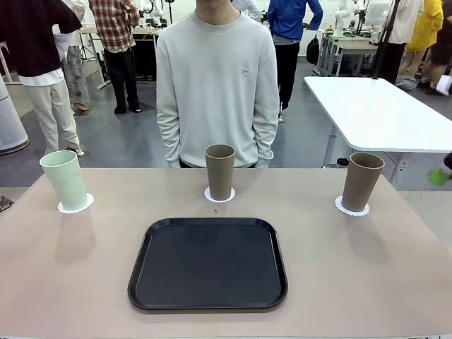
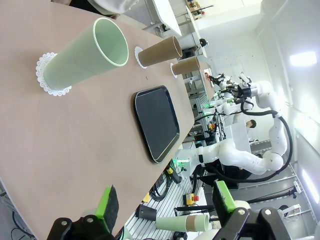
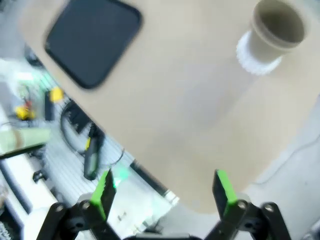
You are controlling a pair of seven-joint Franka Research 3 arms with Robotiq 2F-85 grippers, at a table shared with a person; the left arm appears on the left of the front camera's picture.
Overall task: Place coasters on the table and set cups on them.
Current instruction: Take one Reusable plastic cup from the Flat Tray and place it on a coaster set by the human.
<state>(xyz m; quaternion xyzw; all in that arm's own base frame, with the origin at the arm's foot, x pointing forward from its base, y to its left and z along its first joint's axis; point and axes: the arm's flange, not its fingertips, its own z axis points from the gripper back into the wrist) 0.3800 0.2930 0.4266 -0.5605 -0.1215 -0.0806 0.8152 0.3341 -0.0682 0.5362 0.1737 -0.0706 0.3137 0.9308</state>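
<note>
All three cups stand upright, mouths up, each on its own coaster across the table (image 1: 395,268): mint cup (image 1: 64,179) left, tan cup (image 1: 219,171) centre, second tan cup (image 1: 361,181) right (black tray (image 1: 208,263) in front). The wrist views add both claws, left gripper (image 2: 165,202) and right gripper (image 3: 162,192), spread wide, empty, off the table edge.

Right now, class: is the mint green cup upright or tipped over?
Upright. The mint green cup stands with its open mouth up and its base on a coaster on the table.
</note>
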